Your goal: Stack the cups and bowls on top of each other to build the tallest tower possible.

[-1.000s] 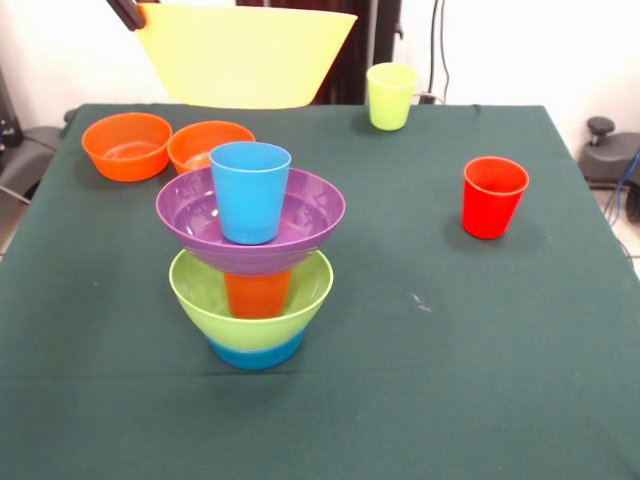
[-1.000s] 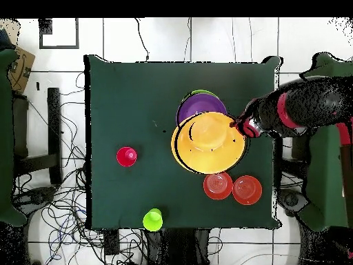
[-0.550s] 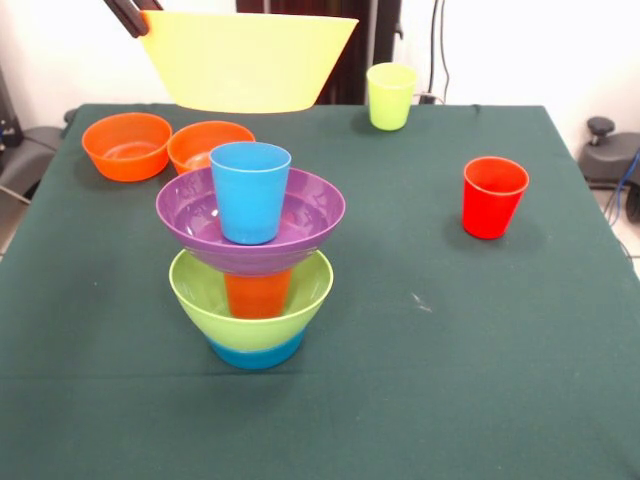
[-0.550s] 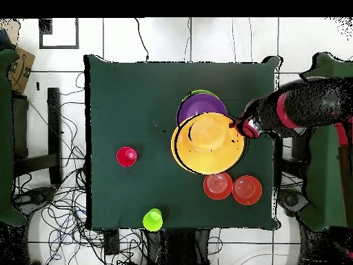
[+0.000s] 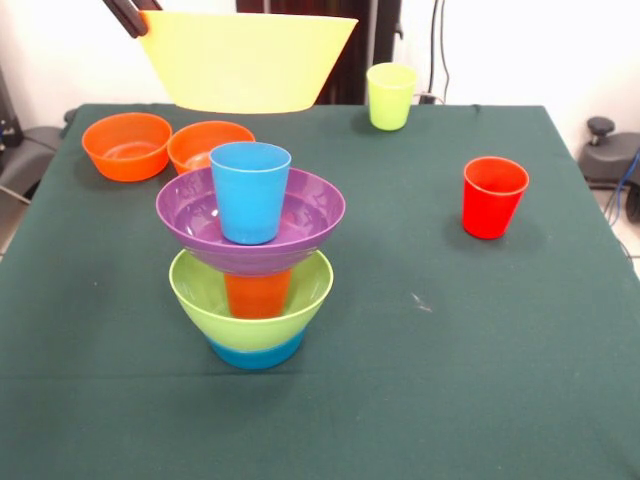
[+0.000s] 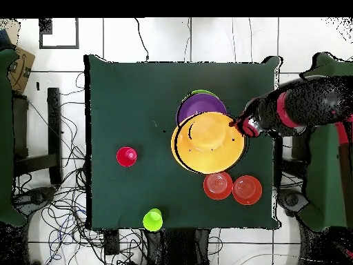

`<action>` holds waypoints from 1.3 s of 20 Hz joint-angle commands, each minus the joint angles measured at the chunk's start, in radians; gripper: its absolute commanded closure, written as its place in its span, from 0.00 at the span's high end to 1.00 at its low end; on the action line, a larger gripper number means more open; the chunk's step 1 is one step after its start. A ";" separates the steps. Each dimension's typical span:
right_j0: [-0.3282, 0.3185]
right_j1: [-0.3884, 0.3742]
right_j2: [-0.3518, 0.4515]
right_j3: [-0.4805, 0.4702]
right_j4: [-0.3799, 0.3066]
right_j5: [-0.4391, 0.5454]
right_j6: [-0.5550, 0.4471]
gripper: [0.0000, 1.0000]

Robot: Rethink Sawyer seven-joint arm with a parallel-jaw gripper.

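Note:
The tower stands left of centre: a small blue bowl [image 5: 255,352] lowest, a lime green bowl [image 5: 200,290] on it with an orange cup [image 5: 257,295] inside, then a wide purple bowl [image 5: 310,215] holding a light blue cup [image 5: 249,190]. The large yellow bowl [image 5: 245,60] hangs in the air behind and above the tower. My gripper [image 5: 135,15] is shut on its rim at the top left. In the overhead view the yellow bowl [image 6: 207,143] covers part of the purple bowl [image 6: 200,105], with my gripper [image 6: 243,126] at its right rim.
Two small orange bowls [image 5: 126,146] [image 5: 200,143] sit side by side at the far left of the green table [image 5: 450,330]. A yellow-green cup [image 5: 390,95] stands at the far edge. A red cup [image 5: 493,197] stands upright on the right.
The yellow bowl shifted slightly lower in the front view over the first half second, then held still. Nothing else moved.

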 commanded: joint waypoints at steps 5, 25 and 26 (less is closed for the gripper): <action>0.093 0.004 -0.117 -0.085 -0.050 0.136 -0.282 0.00; 0.124 0.025 -0.126 -0.178 -0.078 0.185 -0.331 0.00; 0.126 0.027 -0.127 -0.181 -0.082 0.185 -0.334 0.00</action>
